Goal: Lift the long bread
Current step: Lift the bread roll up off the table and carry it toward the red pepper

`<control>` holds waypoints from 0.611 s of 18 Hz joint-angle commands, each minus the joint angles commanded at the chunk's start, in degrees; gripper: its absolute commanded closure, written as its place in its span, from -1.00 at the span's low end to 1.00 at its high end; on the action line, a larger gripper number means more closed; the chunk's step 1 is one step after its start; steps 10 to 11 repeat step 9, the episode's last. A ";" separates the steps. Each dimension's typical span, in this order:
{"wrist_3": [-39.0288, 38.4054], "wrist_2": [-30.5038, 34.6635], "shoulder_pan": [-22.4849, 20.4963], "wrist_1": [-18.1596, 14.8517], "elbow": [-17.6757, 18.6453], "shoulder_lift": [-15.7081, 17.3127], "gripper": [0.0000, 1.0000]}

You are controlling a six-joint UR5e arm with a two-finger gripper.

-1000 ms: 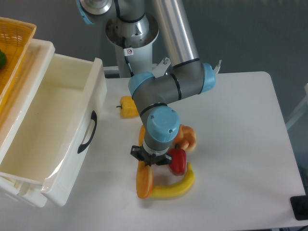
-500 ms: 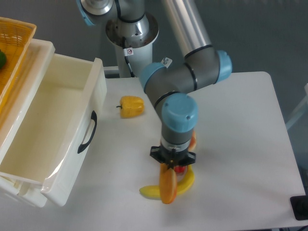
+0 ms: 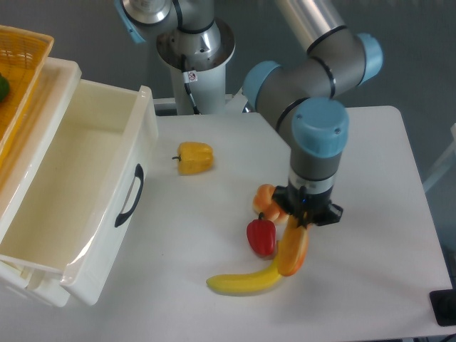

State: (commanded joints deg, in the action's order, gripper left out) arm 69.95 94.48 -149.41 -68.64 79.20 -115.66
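carrying long bread point(image 3: 293, 250) farther right

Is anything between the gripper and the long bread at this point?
Nothing visible. The gripper is already closed on the middle of the long bread, which sticks out on both sides. The red pepper and the banana lie beside and below the loaf, not between it and the gripper.

Right of centre in the frame, the hand point(image 3: 305, 218) points down and grips the long bread point(image 3: 293, 251) near its middle, the loaf hanging tilted over the banana point(image 3: 246, 280). A red pepper point(image 3: 261, 237) sits just left of it, a small orange bun point(image 3: 268, 200) above that, and a yellow pepper point(image 3: 194, 157) upper left on the table point(image 3: 377, 178). A white drawer box point(image 3: 85, 192) fills the left edge.
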 joint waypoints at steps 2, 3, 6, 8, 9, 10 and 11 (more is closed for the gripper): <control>0.53 -0.52 -1.66 -2.63 -1.67 -0.09 1.00; 1.67 -0.96 -2.28 -3.60 -2.12 0.00 1.00; 3.52 -3.77 -3.61 -4.40 -2.21 0.79 1.00; 3.52 -3.95 -3.69 -4.58 -2.21 1.05 1.00; 3.61 -3.78 -3.61 -4.58 -2.21 1.05 1.00; 3.61 -3.78 -3.61 -4.58 -2.21 1.05 1.00; 3.61 -3.78 -3.61 -4.58 -2.21 1.05 1.00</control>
